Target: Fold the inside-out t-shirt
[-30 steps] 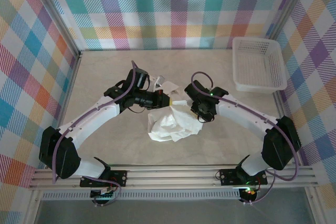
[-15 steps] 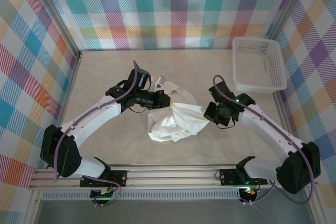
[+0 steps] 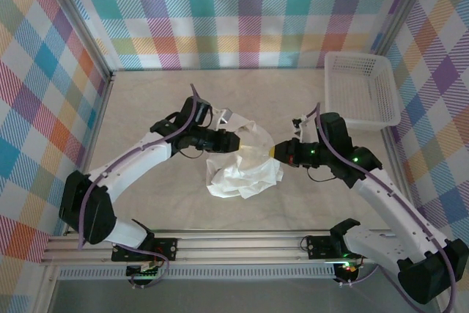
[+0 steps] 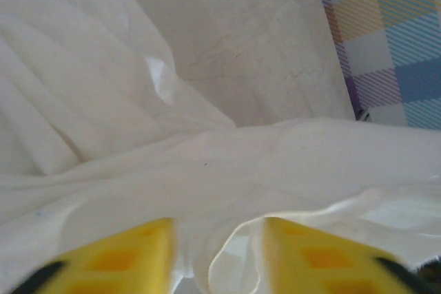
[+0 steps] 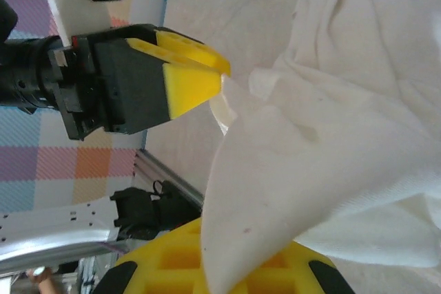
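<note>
The white t-shirt [image 3: 242, 177] lies crumpled at the table's centre, and a thin band of it [image 3: 258, 137] is lifted and stretched between the two grippers. My left gripper [image 3: 238, 141] is opening at one end of that band; in its wrist view the cloth [image 4: 207, 163] bunches between the yellow fingers [image 4: 117, 259]. My right gripper [image 3: 277, 152] is shut on the other end. The shirt [image 5: 296, 170] drapes over its yellow finger [image 5: 172, 266] and runs up to the left gripper [image 5: 224, 84] facing it close by. No dark patch shows.
A white plastic mesh basket [image 3: 363, 89] stands at the back right against the checked wall. Bare beige table [image 3: 146, 100] surrounds the shirt. The aluminium rail with both arm bases [image 3: 242, 243] runs along the near edge.
The right arm swung its elbow out to the right and turned its wrist toward the left gripper, now holding cloth. The shirt's edge rose into a taut band. The left gripper barely moved.
</note>
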`<state>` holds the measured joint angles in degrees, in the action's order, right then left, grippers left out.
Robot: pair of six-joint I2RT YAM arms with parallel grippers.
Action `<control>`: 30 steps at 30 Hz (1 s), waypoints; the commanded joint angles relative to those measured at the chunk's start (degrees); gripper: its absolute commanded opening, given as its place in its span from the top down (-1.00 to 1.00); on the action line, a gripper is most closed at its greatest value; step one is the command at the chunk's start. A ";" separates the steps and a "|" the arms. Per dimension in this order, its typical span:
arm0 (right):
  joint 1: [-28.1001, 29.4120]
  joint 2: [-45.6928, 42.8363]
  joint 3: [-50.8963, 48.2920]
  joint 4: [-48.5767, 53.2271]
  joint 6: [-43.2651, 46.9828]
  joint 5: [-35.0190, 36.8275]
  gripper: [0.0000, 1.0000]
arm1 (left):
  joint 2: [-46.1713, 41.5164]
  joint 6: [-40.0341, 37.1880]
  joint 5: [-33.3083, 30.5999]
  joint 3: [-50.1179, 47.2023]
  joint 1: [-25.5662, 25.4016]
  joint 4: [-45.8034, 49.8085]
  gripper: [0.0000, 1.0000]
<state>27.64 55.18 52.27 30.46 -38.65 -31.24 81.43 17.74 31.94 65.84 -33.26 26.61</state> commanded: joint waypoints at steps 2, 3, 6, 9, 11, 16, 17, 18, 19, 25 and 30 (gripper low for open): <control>-0.65 1.16 0.76 2.44 6.82 -8.28 1.00 | -4.46 -18.01 0.90 4.26 0.22 7.60 -0.26; -0.74 1.68 1.21 3.29 7.83 -9.20 1.00 | -3.58 -21.92 2.61 5.50 0.07 9.77 -0.36; -0.83 4.22 3.62 5.77 10.17 -11.98 1.00 | -0.02 -31.49 6.01 10.11 -1.13 16.15 -0.59; -0.84 6.59 5.35 6.64 10.95 -14.04 1.00 | 3.53 -37.14 12.08 13.01 -1.88 17.12 -0.73; -0.88 7.37 5.86 6.71 10.82 -13.85 1.00 | 6.04 -39.25 13.95 15.09 -3.04 17.21 -0.79; -0.83 7.93 6.52 6.37 10.11 -13.50 1.00 | 11.46 -44.07 16.26 17.30 -5.53 18.66 -0.86; -0.83 7.86 6.66 6.46 10.09 -13.49 1.00 | 12.13 -44.07 15.44 17.10 -5.65 18.10 -0.85; -0.84 7.81 6.70 6.53 10.12 -13.41 1.00 | 12.46 -43.71 14.59 16.69 -5.64 16.99 -0.81; -0.88 7.75 6.68 6.53 10.00 -13.25 1.00 | 12.63 -43.12 13.55 16.10 -5.67 15.34 -0.67; -0.90 7.78 7.21 7.98 10.86 -10.76 1.00 | 12.39 -39.83 6.97 13.60 -5.66 10.48 1.00; -1.28 5.14 4.22 10.26 11.08 4.55 0.88 | 10.06 -24.90 -3.76 14.95 -2.91 6.43 1.00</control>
<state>26.87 62.72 57.54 38.70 -29.08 -35.33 94.28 -16.95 35.99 80.03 -37.78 36.77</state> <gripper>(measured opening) 0.060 0.055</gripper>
